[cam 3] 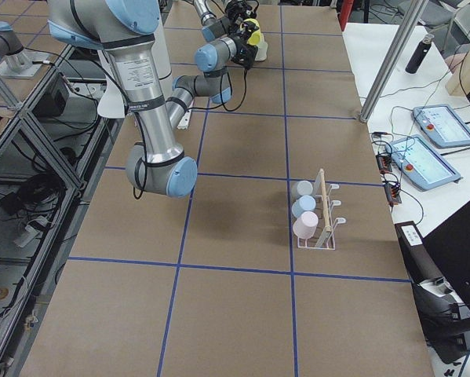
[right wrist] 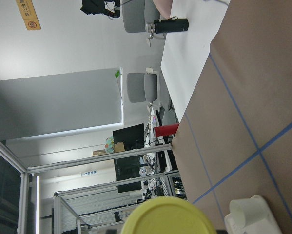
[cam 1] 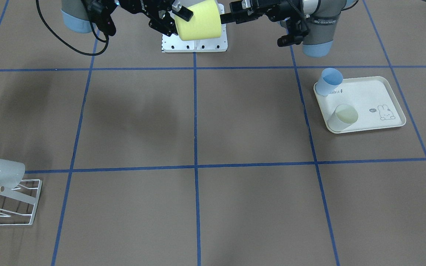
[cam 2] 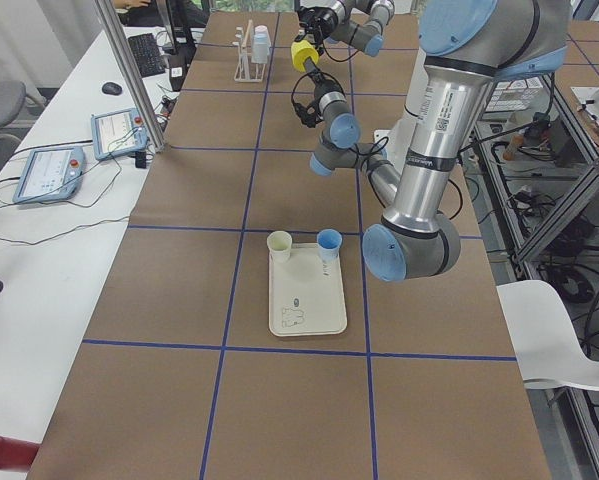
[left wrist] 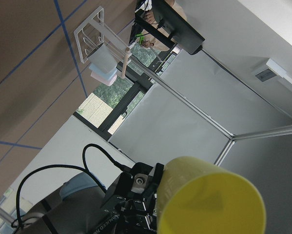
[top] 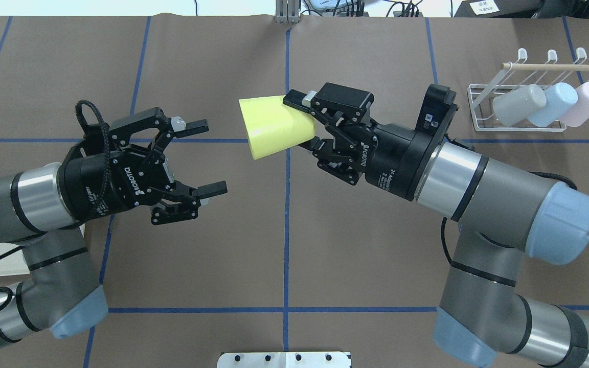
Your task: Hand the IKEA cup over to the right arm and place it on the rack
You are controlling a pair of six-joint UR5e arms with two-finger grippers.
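**Cup.** The yellow cup (top: 273, 125) is off the tabletop (top: 366, 245), in the air over the centre line. It lies on its side. Its long axis runs roughly level along the line between the two arms, with the wide mouth toward the left arm and the narrow base toward the right.

**Right pincer.** The right pincer (top: 298, 122) is pinching the cup at the base end, one finger on the far side and one on the near side.

**Left pincer.** The left pincer (top: 210, 156) is spread wide and carries nothing. It sits just off the cup's mouth and does not touch it.

**Rack.** The rack (top: 519, 128) stands at the far right of the tabletop, well apart from the cup and behind the right pincer's wrist. Three cups lean under its wooden peg (top: 555, 66): grey (top: 519, 105), blue (top: 552, 105) and pink (top: 586, 104). I cannot tell whether a place is free.

**Judgement.** The transfer looks done. The coming move depends on swinging the left arm, the nearer one, outward and away from the cup's mouth.
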